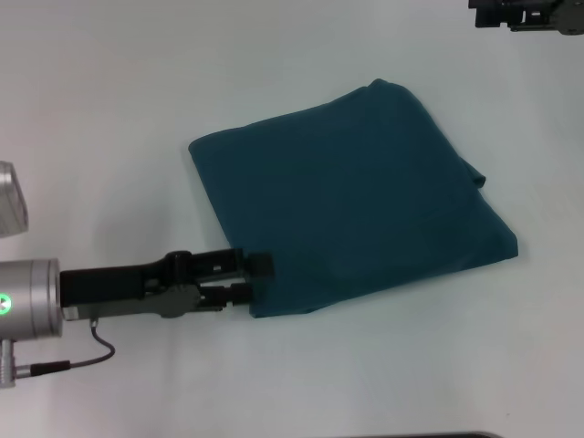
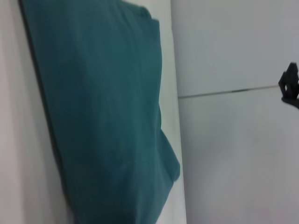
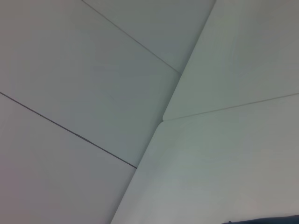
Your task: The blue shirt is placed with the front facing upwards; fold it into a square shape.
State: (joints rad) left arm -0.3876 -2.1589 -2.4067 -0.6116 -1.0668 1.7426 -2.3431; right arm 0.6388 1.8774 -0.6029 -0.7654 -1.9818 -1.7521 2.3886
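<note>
The blue shirt [image 1: 351,205] lies folded into a rough square on the white table, plain teal side up with no letters showing. In the left wrist view the shirt [image 2: 103,116] fills over a third of the picture and lies flat. My left gripper [image 1: 254,278] moves above the shirt's near-left corner, open, its fingertips clear of the cloth and no cloth pinched between the fingers. My right gripper [image 1: 525,14] is parked far off at the table's back right, only partly in view; it also shows as a small black shape [image 2: 290,86] in the left wrist view.
A white table [image 1: 109,109] surrounds the shirt on all sides. A grey device [image 1: 9,210] sits at the left edge. A cable [image 1: 96,351] hangs under my left arm. The right wrist view shows white table panels [image 3: 224,163], their seams and a bit of something dark blue at the bottom right edge.
</note>
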